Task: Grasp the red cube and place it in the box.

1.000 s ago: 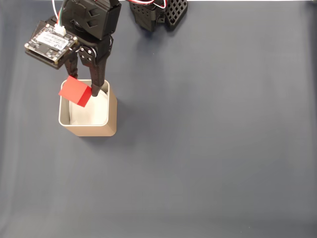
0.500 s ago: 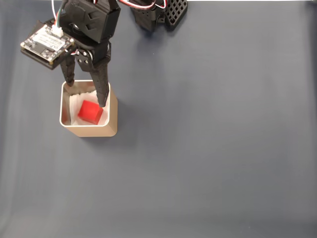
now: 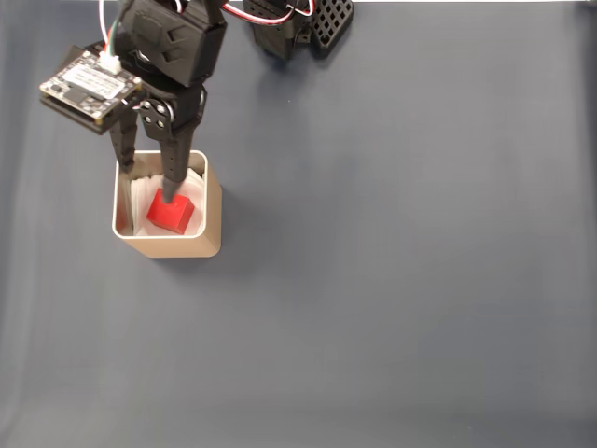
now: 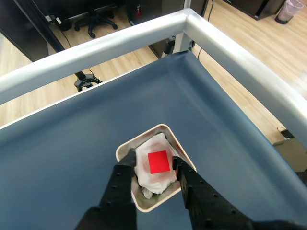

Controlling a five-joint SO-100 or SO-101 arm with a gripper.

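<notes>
The red cube (image 3: 171, 214) (image 4: 158, 162) lies inside the box (image 3: 211, 201) (image 4: 125, 147), resting on the white paper lining (image 4: 154, 177). The gripper (image 3: 147, 185) (image 4: 153, 161) hangs above it, jaws parted and holding nothing, one fingertip just over the cube's edge. Placement appears complete; only withdrawal of the arm remains.

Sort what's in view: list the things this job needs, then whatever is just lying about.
Job:
- red cube, resting on the paper in the box
- box
- gripper, open, fingers straddling the cube

Lying about:
- dark blue table
- office chair beyond the table rail
</notes>
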